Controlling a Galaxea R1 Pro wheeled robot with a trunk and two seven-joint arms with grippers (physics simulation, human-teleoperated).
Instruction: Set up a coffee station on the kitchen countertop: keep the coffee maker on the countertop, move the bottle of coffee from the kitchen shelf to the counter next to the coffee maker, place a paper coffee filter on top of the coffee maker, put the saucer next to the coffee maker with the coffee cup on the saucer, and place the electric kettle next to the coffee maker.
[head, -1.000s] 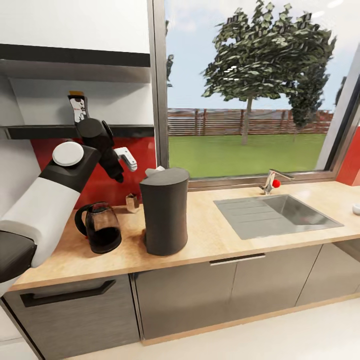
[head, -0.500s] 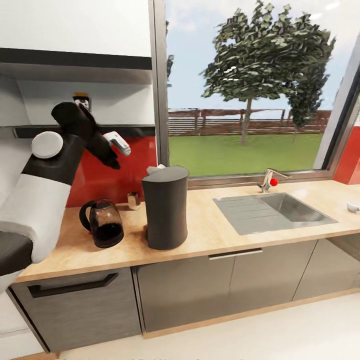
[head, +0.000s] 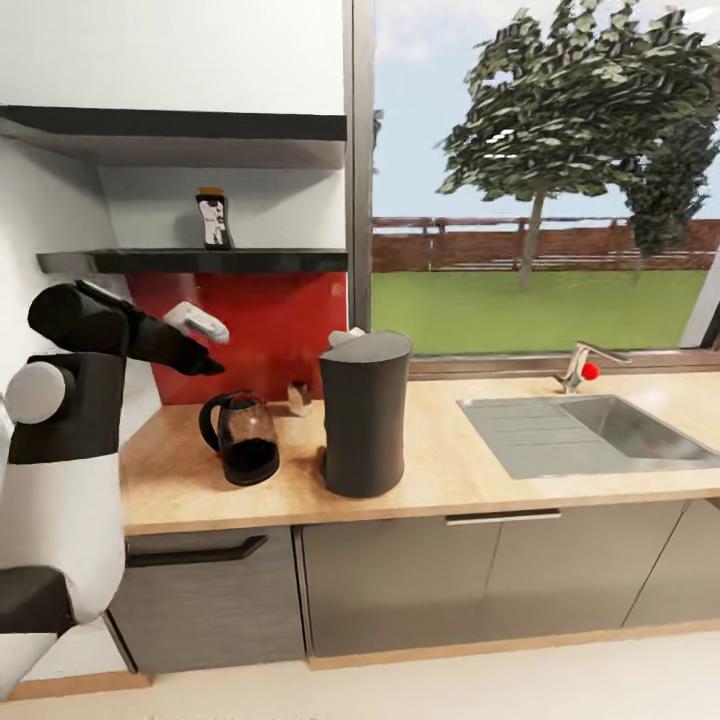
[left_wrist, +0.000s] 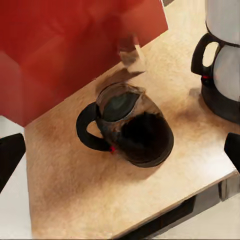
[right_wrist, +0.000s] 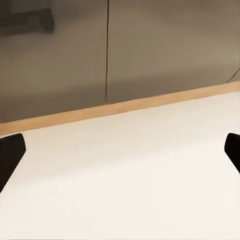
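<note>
Your left gripper (head: 205, 345) hangs at the left of the head view, above the kitchen countertop (head: 450, 470) and well below the bottle of coffee (head: 213, 219), which stands upright on the kitchen shelf (head: 200, 261) in the upper left. In the left wrist view the 2 fingertips (left_wrist: 11, 160) sit at opposite edges of the frame with nothing between them, so that hand is spread wide and empty. The right gripper (right_wrist: 120, 155) is equally wide and empty, pointed at pale floor in front of the cabinet fronts (right_wrist: 115, 55). The main risk from here is the reach up to the bottle: it is narrow and tall, so if you come in off-centre or nudge it with 1 finger before closing, I judge it could tip on the glossy shelf or get pushed back toward the wall. The thicker upper shelf (head: 180, 128) hangs close above it, so a steep approach could catch the wrist there. On the way up, your forearm passes over the electric kettle (head: 243, 441), and a low elbow could knock it. The kettle is a clear jug with dark contents filling its lower part, lid on, standing just beside the coffee maker (head: 364, 414) at centre frame. A bit of white, probably the paper coffee filter (head: 345, 337), shows at the maker's top rear edge. A small object (head: 299, 397) stands by the red backsplash (head: 270, 320) between kettle and maker; I cannot tell what it is. The sink (head: 600, 432) at right looks bare.
</note>
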